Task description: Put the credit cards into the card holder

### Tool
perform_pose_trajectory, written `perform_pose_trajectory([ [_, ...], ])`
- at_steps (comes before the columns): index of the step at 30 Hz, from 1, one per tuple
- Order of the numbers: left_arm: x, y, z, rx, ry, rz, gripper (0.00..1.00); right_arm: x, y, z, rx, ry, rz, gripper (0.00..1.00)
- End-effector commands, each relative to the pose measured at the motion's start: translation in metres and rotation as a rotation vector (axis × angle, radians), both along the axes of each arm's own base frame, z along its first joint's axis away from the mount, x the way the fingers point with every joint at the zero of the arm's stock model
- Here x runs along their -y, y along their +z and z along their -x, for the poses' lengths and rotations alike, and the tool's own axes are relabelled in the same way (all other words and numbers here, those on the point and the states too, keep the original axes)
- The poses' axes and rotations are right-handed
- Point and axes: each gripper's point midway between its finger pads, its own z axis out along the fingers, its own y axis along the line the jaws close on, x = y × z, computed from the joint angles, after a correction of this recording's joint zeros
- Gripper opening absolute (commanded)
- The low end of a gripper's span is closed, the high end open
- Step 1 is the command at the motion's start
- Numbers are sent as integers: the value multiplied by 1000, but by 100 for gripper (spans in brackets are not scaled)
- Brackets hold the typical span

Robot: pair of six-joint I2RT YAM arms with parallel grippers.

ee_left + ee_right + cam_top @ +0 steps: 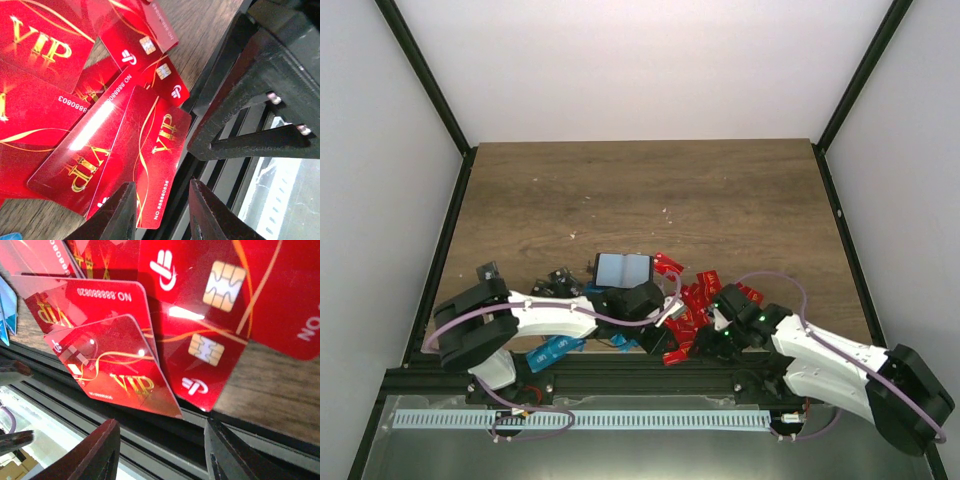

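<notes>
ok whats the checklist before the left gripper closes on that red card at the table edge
1. card holder lying open: ok
2. red card overhanging the table edge: ok
3. its corner between the left gripper jaws: ok
4. nothing lying on top of it: ok
5. right gripper open and empty: ok
6. enough room between the two grippers: cannot tell

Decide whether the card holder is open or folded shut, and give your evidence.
Open: the card holder lies spread flat, its light blue-grey inside facing up.
</notes>
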Motion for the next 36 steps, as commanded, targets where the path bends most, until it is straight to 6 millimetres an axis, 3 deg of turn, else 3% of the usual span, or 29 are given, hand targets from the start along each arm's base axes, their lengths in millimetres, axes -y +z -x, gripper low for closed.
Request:
perform_pose_trajectory([
  [1, 5, -10, 6, -22, -34, 13, 31, -11, -2, -6, 20, -14, -58, 48],
  [11, 3, -35, 8, -50, -36, -27, 31, -13, -15, -13, 60, -61, -91, 43],
  [22, 1, -41, 11, -62, -40, -31, 31, -15, -11, -14, 69, -68, -112, 11],
  [25, 4, -30, 8, -57, -30, -7, 31, -12, -7, -11, 56, -57, -94, 1],
  [30, 3, 8, -6, -5, 18, 55, 33, -5, 6, -4, 56, -12, -62, 1],
  [36, -12, 47, -35, 48, 111, 111, 36, -10, 41, -20, 136, 3, -54, 1],
])
